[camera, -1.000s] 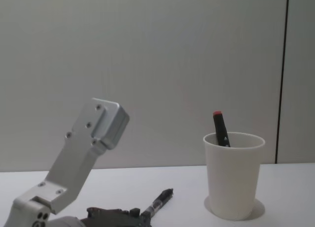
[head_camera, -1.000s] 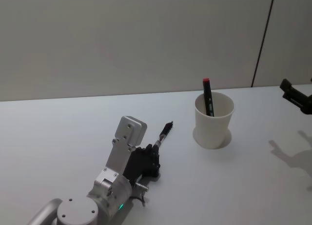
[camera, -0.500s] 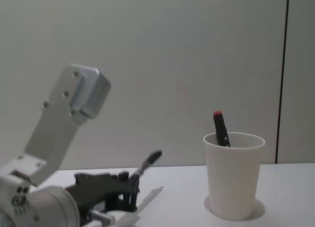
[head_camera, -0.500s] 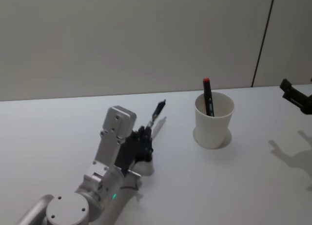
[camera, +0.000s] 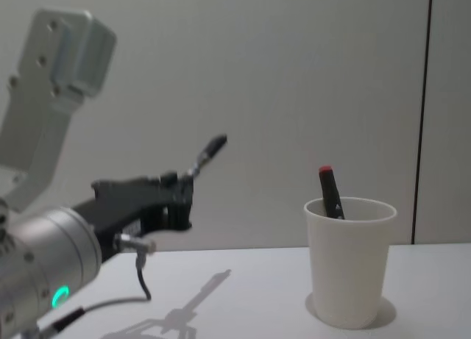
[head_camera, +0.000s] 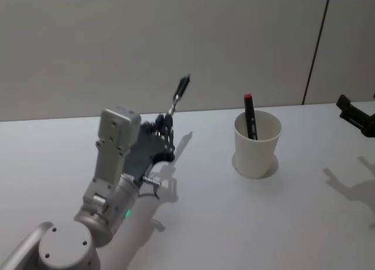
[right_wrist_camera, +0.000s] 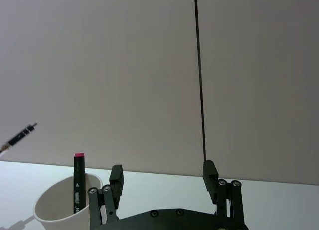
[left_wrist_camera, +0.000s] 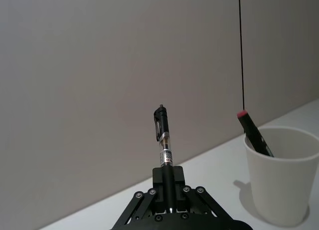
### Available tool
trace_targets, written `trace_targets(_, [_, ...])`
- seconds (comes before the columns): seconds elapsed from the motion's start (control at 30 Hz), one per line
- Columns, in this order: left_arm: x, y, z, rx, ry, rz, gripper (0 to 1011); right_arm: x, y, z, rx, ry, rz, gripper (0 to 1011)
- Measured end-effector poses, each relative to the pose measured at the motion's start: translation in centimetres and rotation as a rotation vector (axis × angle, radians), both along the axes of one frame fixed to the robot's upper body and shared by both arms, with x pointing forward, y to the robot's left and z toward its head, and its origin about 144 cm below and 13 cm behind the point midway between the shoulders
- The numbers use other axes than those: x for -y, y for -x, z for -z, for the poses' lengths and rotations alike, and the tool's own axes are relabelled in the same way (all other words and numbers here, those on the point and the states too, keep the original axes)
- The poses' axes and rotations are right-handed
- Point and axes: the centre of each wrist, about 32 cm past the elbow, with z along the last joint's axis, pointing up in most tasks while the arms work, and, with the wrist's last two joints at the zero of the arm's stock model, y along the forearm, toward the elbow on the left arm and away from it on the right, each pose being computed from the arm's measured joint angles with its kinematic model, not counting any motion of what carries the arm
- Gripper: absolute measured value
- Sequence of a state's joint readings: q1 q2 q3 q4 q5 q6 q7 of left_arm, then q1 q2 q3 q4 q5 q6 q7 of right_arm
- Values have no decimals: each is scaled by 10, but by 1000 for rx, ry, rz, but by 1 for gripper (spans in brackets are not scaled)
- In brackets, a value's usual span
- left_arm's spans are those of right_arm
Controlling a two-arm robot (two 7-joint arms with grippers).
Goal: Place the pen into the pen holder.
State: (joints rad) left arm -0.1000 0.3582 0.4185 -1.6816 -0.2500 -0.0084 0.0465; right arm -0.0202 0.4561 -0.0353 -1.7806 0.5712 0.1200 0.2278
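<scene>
The pale wall (head_camera: 146,41) is running across the far side, and the white table (head_camera: 281,211) is lying in front of it. My left arm (head_camera: 111,159) is reaching in from the near left, its silver links slanting up and away from me over the left half of the table.

The paper cup (head_camera: 256,146) is standing upright on the table right of centre, well to the right of that arm, its mouth facing up.

My left gripper (head_camera: 168,125) is hanging in the air above the table, left of the cup and apart from it. Its jaws are clenching the lower end of the pen (head_camera: 179,94) (in the left wrist view the black fingers are pinching the barrel from both sides). My right gripper (head_camera: 354,115) is sitting at the far right edge, above the table and well apart from the cup. Its jaws are standing spread with nothing between them.

A dark marker (head_camera: 250,115) with a red cap is leaning inside the cup toward its left side, its top poking above the rim.

The pen is sticking out of my left gripper, slanting up and to the right with its clipped end highest. In the chest view it is sitting higher than the cup's rim, left of the cup, touching neither cup nor table. Its thin shadow is falling on the table beneath.
</scene>
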Motion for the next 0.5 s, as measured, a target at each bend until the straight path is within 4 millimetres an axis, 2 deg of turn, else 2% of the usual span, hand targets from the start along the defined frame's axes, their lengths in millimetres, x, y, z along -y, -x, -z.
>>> trace_targets(0.5, [-6,-16,-22,229,120,12,121,0,0,0,0,0,0,1001])
